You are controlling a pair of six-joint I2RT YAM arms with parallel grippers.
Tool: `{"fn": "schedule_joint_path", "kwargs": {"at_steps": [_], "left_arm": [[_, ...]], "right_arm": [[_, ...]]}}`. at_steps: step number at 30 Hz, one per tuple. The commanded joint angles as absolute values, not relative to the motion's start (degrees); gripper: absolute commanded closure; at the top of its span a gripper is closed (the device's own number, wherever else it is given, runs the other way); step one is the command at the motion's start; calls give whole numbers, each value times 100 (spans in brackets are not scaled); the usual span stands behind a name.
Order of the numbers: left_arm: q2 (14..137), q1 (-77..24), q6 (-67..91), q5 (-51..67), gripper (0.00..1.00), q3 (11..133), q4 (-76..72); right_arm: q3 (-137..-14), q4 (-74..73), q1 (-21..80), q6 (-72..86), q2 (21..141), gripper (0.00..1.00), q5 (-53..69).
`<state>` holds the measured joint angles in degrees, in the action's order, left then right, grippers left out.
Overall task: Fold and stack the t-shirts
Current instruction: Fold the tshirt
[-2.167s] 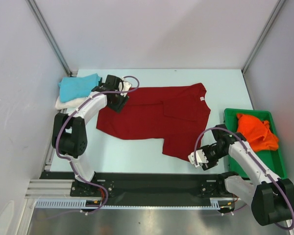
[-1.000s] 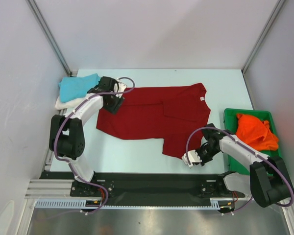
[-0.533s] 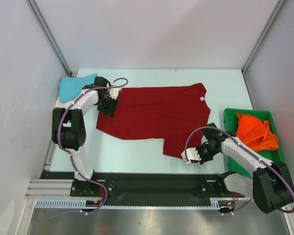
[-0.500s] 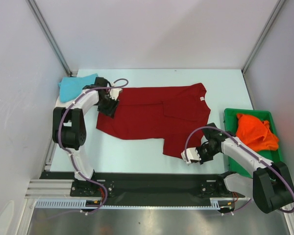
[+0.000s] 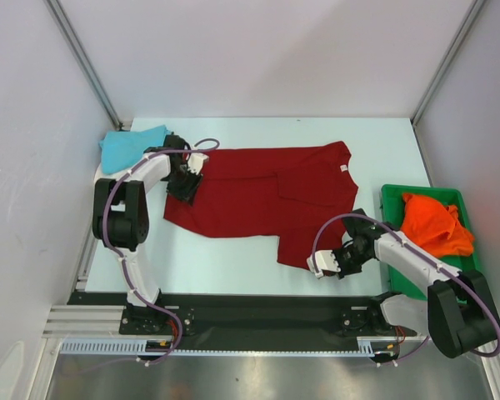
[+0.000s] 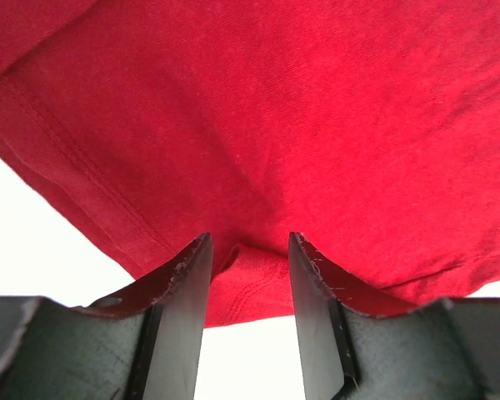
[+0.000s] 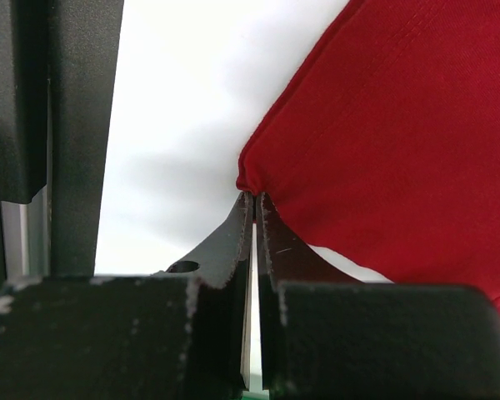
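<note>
A dark red t-shirt (image 5: 267,196) lies spread flat across the middle of the table. My left gripper (image 5: 186,179) sits low at its left edge. In the left wrist view the left gripper (image 6: 248,250) is open, its fingers astride a small fold of the red hem (image 6: 250,283). My right gripper (image 5: 319,265) is at the shirt's near right corner. The right wrist view shows this gripper (image 7: 255,198) shut on the tip of the red cloth (image 7: 400,125). A turquoise t-shirt (image 5: 132,146) lies folded at the far left. A bright orange t-shirt (image 5: 433,221) is crumpled at the right.
The orange shirt lies in a green plastic tray (image 5: 396,196) at the table's right edge. Grey walls with metal posts close in the left, back and right sides. A black rail holding both arm bases runs along the near edge.
The left gripper has come down at the shirt's left hem and its jaws have narrowed. The right gripper has closed on the near corner.
</note>
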<state>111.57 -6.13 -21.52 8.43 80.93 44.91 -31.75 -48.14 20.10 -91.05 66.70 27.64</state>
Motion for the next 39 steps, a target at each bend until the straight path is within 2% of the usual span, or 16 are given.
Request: {"fn": "schedule_joint_path", "kwargs": {"at_steps": [1, 11, 17, 20, 21, 25, 31, 39], "left_arm": [[11136, -589, -2215, 695, 53, 8060, 4351], [11197, -519, -2311, 607, 54, 7998, 4412], [11241, -519, -2329, 633, 60, 7919, 4429], [11259, -510, -2364, 712, 70, 7901, 4500], [11259, -510, -2356, 729, 79, 7901, 4509], [11224, -519, -2382, 738, 100, 7910, 4527], [10838, -519, -2338, 686, 99, 7875, 4343], [9976, -510, -2232, 712, 99, 7463, 3982]], "right_arm": [[-3305, -4746, 2039, -9018, 6741, 99, 2769], [-3270, -4649, 2057, -8912, 6794, 99, 2804], [-3234, -4641, 2057, -8912, 6794, 99, 2786], [-3217, -4614, 2048, -8903, 6794, 99, 2777], [-3208, -4597, 2039, -8895, 6794, 99, 2777], [-3164, -4570, 2048, -8833, 6768, 99, 2777], [-3313, -4360, 1969, -8307, 6540, 99, 2654], [-4086, -4210, 1468, -6524, 6337, 100, 2768]]}}
